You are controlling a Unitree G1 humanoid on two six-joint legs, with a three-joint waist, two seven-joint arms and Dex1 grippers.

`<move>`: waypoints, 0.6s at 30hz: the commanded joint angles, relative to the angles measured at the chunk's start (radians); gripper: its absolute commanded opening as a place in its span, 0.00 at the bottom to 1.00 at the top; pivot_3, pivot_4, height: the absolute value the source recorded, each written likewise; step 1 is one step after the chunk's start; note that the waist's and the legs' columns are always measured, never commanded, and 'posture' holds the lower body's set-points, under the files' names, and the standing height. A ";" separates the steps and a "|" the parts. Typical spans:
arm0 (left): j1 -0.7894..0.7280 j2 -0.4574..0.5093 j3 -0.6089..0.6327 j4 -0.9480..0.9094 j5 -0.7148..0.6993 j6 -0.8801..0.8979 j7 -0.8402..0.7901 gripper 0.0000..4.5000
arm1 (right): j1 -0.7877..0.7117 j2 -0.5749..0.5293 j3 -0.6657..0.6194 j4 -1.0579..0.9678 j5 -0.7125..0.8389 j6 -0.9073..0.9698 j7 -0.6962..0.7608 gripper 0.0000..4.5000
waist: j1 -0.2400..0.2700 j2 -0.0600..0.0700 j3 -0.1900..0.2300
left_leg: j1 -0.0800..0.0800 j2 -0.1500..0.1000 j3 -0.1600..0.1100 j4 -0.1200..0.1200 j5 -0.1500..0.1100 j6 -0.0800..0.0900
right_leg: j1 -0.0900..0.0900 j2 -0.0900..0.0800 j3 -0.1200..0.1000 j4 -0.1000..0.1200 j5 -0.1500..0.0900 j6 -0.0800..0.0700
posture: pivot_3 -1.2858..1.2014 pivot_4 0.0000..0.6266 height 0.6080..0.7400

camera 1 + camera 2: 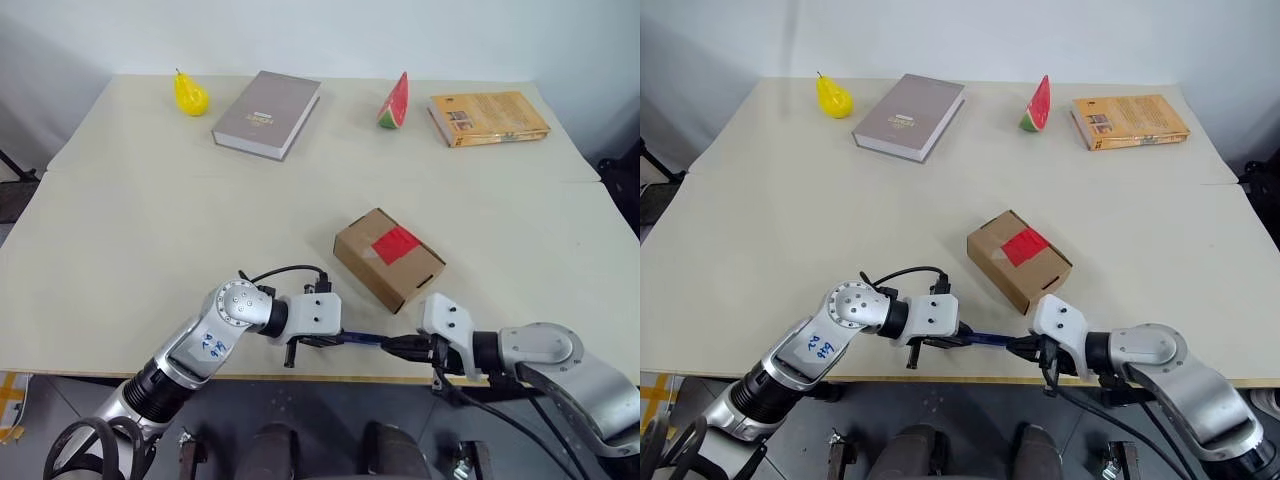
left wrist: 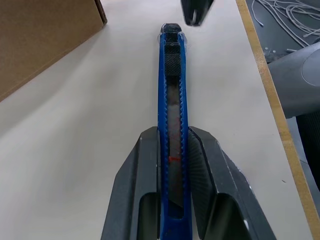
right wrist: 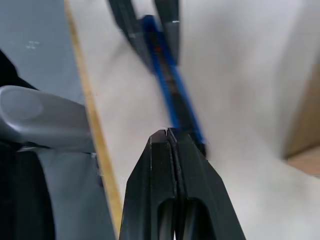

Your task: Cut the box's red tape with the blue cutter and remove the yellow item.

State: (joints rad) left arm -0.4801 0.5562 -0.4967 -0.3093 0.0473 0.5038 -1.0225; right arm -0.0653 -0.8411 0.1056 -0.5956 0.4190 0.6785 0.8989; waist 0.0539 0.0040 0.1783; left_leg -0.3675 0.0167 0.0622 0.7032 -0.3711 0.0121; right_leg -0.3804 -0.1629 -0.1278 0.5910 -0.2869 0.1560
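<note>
The brown cardboard box (image 1: 388,258) lies closed near the table's middle, with the red tape (image 1: 396,243) across its top. Just in front of it, near the table's front edge, my left gripper (image 1: 325,340) is shut on the blue cutter (image 2: 172,85), which points toward my right gripper (image 1: 395,347). The right gripper's fingers (image 3: 167,150) are shut with nothing between them, their tips right at the cutter's far end. Whether they touch it is unclear. The yellow item is at the back left of the table.
At the back of the table stand a yellow pear (image 1: 190,94), a grey book (image 1: 267,113), a watermelon slice (image 1: 395,103) and an orange book (image 1: 489,118). The table's front edge (image 1: 100,372) runs just below both grippers. Cables (image 2: 285,15) lie on the floor.
</note>
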 commanded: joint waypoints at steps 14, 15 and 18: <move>0.031 0.011 -0.059 0.008 0.030 0.033 0.004 0.10 | -0.051 0.048 0.085 0.045 -0.062 -0.024 -0.036 0.01 | -0.003 -0.002 -0.002 | 0.000 0.000 0.000 0.000 0.000 0.000 | 0.000 0.000 0.000 0.000 0.000 0.000 | 0.52 0.24 1.00; 0.030 0.010 -0.059 0.008 0.030 0.033 0.005 0.10 | -0.053 0.052 0.091 0.044 -0.063 -0.022 -0.039 0.01 | -0.003 -0.002 -0.002 | 0.000 0.000 0.000 0.000 0.000 0.000 | 0.000 0.000 0.000 0.000 0.000 0.000 | 0.52 0.24 1.00; 0.028 0.006 -0.060 0.007 0.030 0.037 0.008 0.10 | -0.066 0.077 0.112 0.039 -0.061 -0.008 -0.052 0.01 | -0.003 -0.003 -0.003 | 0.001 0.000 0.000 0.000 0.000 0.000 | 0.000 0.000 0.000 0.000 0.000 0.000 | 0.52 0.24 1.00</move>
State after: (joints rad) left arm -0.4760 0.5601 -0.4982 -0.3192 0.0474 0.5195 -1.0148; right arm -0.1307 -0.7720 0.1991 -0.5469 0.3593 0.6605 0.8543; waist 0.0510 0.0011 0.1756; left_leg -0.3671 0.0169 0.0622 0.7032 -0.3711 0.0121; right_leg -0.3802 -0.1629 -0.1279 0.5913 -0.2869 0.1560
